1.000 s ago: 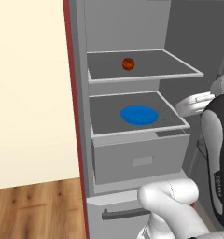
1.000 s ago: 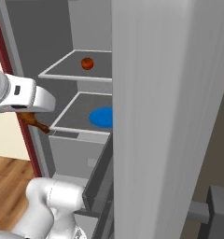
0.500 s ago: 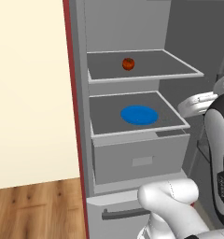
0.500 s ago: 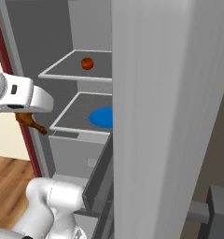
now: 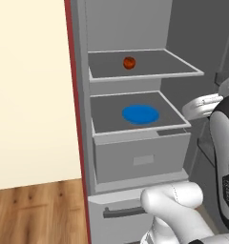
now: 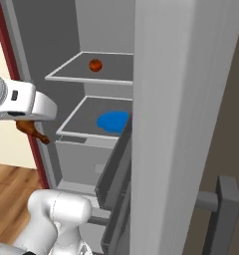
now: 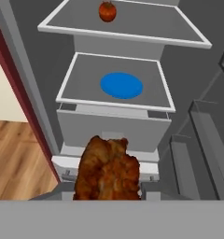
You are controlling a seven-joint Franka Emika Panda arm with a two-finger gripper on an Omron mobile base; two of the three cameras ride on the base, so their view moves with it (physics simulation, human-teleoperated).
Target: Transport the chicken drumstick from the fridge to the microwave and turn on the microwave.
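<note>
Fridge (image 6: 66,149) stands open, filling frame centre; its blue plate (image 6: 113,121) and red fruit (image 6: 95,65) are unchanged. Gripper (image 6: 29,124), left edge of the right base view, has withdrawn slightly leftward, clenched on the chicken drumstick (image 7: 108,170), outside the shelves.
</note>
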